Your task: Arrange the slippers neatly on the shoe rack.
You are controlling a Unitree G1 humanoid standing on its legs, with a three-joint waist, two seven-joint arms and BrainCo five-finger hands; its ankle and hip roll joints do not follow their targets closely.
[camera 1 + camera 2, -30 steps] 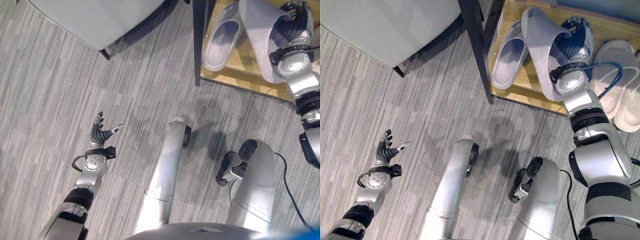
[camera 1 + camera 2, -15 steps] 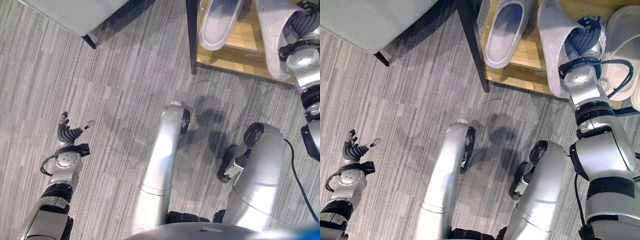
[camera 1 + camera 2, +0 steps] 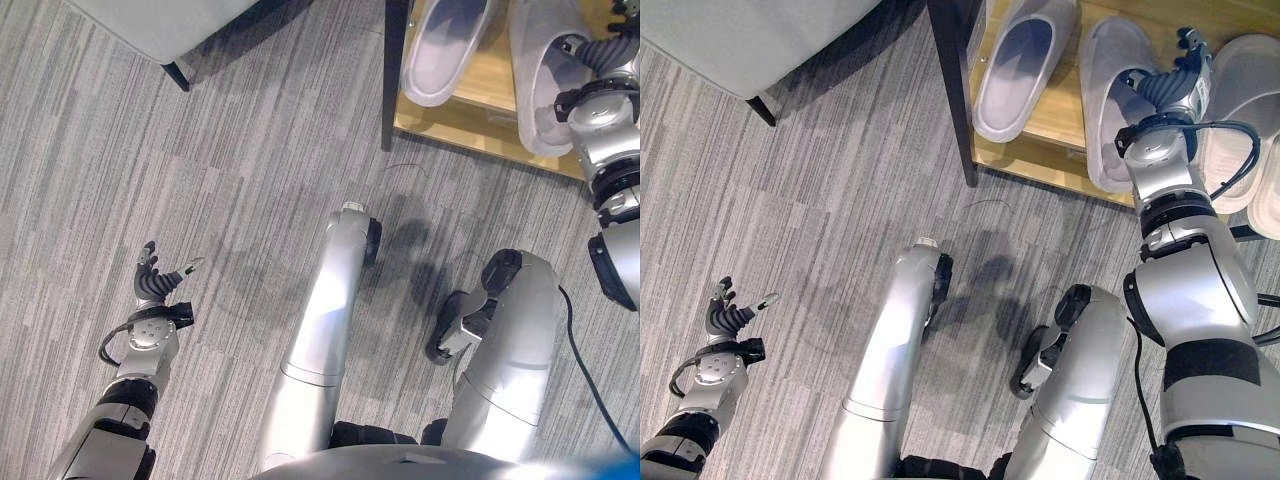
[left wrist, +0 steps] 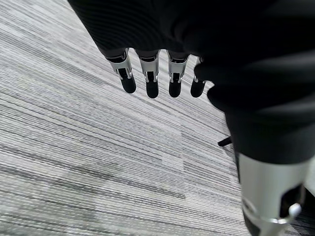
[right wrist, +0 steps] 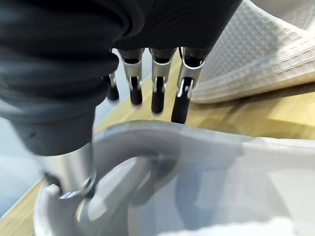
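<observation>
A grey slipper (image 3: 1118,100) is being set flat on the wooden shelf of the shoe rack (image 3: 1040,155), sole down, just beside a second grey slipper (image 3: 1018,65) nearer the rack's dark post (image 3: 955,85). Both are lying w/ long axes running front-to-back on the shelf, roughly parallel, the second one angled a little toward the post. A paler pair of slippers (image 3: 1245,95) is being seen on the far side of the right hand.

The right hand (image 3: 1165,95) is being held over the slipper's outer edge. In the right wrist view its fingers (image 5: 155,83) are being shown straight, pointing past the slipper's rim (image 5: 162,132) toward the wood, w/ the thumb alongside the upper; nothing is being pinched, so the hand is being read as released, or very nearly so. Whether a fingertip is touching the slipper can't be told.

The relation that matters: the slipper is lying directly under and just inboard of the right hand, so any squaring-up nudge is prob. being left to that arm. The left hand (image 3: 155,290) is hanging well apart over the floor (image 3: 200,150), fingers loosely spread, empty.
</observation>
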